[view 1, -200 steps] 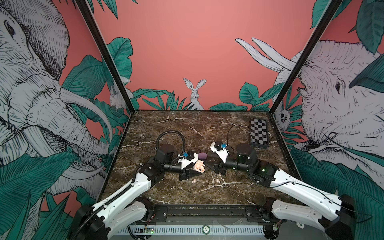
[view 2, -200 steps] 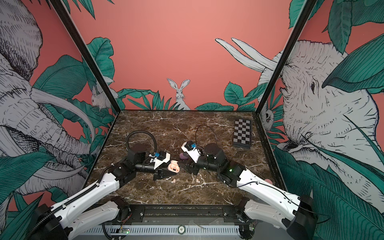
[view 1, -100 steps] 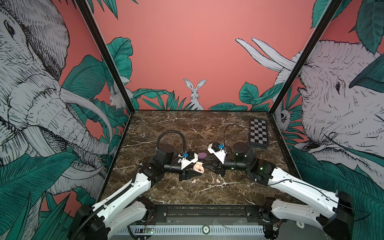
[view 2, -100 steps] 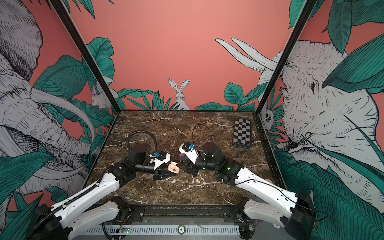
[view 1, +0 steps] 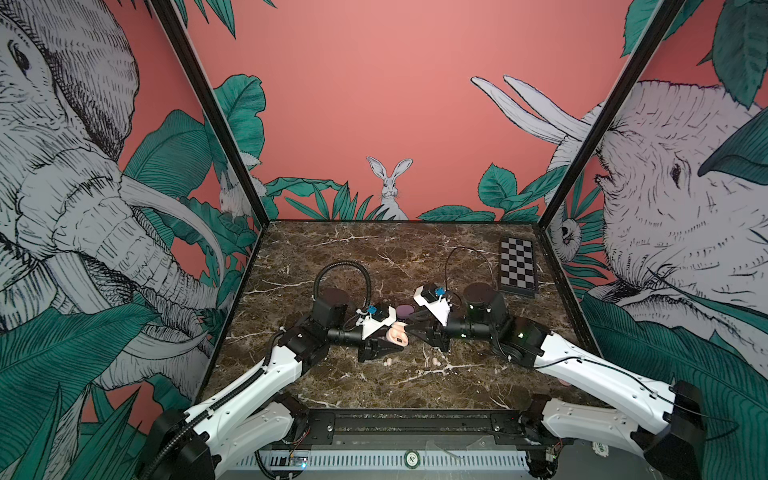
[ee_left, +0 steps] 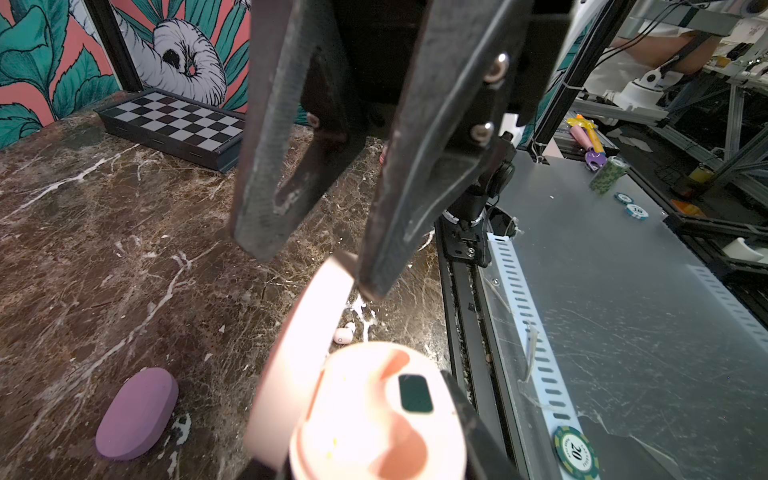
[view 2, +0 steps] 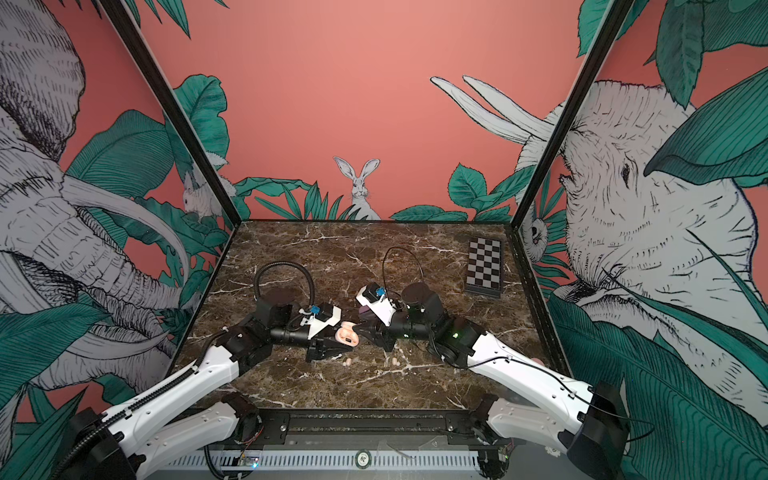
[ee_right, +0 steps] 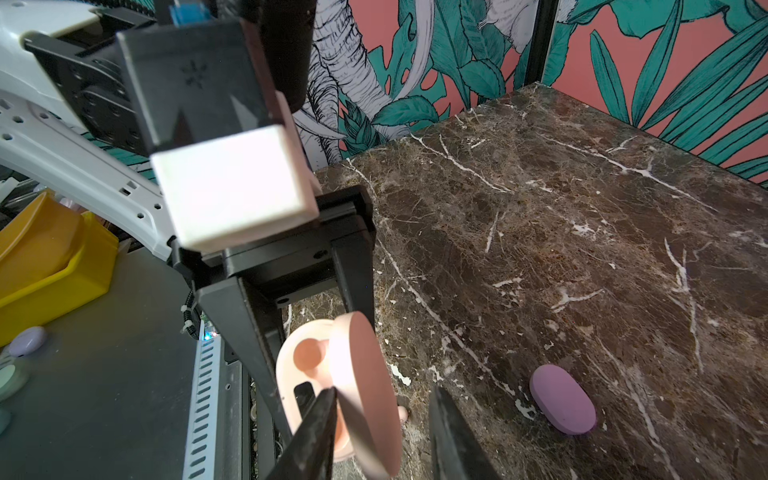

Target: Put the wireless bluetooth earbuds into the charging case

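While the left gripper (view 1: pixel 384 347) pinches the open peach pebble-shaped plastic charging case (view 1: pixel 397 334), the right gripper (ee_right: pixel 380 432) stands spread astride its lid above the marble table (view 1: pixel 374 257).

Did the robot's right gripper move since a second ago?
Yes. In a top view the right gripper has moved only slightly, staying right at the peach case that the left gripper holds.
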Controlling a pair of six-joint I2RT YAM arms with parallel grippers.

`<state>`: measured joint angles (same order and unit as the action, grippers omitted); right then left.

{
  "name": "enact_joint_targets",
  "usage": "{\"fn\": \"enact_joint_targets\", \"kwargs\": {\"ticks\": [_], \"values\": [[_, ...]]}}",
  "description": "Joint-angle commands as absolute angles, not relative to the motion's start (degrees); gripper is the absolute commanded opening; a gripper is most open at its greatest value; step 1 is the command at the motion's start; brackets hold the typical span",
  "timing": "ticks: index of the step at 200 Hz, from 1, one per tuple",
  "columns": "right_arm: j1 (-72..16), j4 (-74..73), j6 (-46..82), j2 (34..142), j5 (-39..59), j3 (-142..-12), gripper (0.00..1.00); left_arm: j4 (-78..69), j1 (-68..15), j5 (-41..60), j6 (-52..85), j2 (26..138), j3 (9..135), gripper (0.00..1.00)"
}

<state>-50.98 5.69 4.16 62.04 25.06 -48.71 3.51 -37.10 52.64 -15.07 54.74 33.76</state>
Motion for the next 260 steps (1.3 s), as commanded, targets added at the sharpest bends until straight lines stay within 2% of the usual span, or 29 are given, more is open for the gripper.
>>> {"fn": "enact_joint_targets", "kwargs": {"ticks": [1, 260], "values": [[-50.9, 7.5, 3.3, 63.1, 23.9, -49.8, 0.34, 2.0, -37.6, 55.3, -16.6, 53.6, 33.8, 0.0], [-51.0, 7.1, 2.6, 62.5, 28.4, -50.4, 0.11, 2.2, -37.7, 53.1, -14.2, 55.2, 34.5, 0.02]]}}
